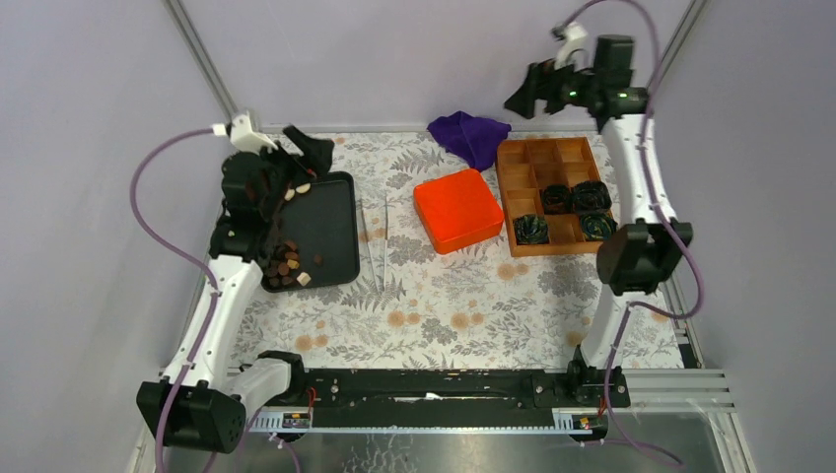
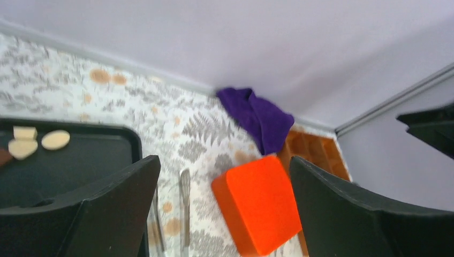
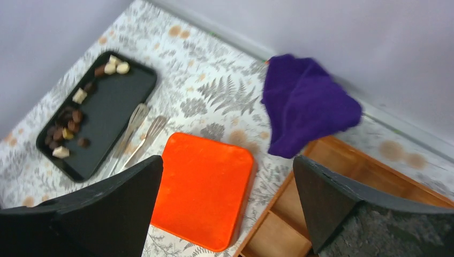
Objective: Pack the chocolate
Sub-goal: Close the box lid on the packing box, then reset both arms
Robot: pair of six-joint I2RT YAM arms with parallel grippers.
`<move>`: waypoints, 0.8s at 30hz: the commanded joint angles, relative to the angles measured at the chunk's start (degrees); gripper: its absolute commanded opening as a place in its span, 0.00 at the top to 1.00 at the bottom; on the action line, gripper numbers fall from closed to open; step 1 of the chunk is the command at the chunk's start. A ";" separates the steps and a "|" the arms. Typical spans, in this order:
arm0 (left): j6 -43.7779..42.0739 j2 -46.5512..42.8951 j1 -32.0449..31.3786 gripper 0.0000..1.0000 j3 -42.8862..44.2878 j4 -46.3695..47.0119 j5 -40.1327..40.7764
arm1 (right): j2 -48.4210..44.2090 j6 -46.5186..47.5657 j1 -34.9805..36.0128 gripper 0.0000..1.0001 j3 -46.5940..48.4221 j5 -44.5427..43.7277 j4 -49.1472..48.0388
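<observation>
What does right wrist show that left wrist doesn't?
Right wrist only: the brown chocolates clustered at one end of the black tray, which is seen whole. Left wrist only: a dark shape at the right edge, probably part of the other arm. Both: cream chocolates, orange box, purple cloth, wooden box, metal tongs.

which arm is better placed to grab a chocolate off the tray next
Left. The left end effector, open, hovers over the black tray holding the chocolate; the right end effector, also open, is raised past the wooden box, across the table.
</observation>
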State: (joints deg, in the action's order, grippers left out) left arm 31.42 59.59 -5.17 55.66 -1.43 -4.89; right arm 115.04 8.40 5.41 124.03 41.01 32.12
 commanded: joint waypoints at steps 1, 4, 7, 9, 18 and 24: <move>0.13 2.76 0.47 0.01 11.07 -8.56 3.23 | -8.00 -5.16 -3.30 0.00 -0.65 4.58 -0.12; -1.50 3.02 0.58 0.01 12.65 -7.62 -4.07 | -10.25 -3.74 -4.84 0.00 0.88 -2.11 4.10; -1.01 1.64 0.64 0.01 11.43 -4.22 -8.63 | -12.79 -2.67 -6.91 0.00 0.86 -4.62 5.72; -0.78 0.69 0.75 0.01 11.10 -3.38 -9.70 | -14.14 -0.73 -7.90 0.00 1.00 -3.80 7.35; -1.40 -1.34 1.53 0.01 15.81 -6.74 -11.44 | -19.55 -12.38 -8.64 0.00 -0.23 -18.04 4.76; -0.48 1.00 1.63 0.01 22.55 -9.75 -14.83 | -22.57 -11.53 -8.66 0.00 2.24 -23.41 6.41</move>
State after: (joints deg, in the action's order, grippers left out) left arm 31.20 59.68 -4.05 72.86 -9.89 -16.16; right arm 96.90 -0.62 -3.38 123.55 23.73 39.97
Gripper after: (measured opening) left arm 0.984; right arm 0.993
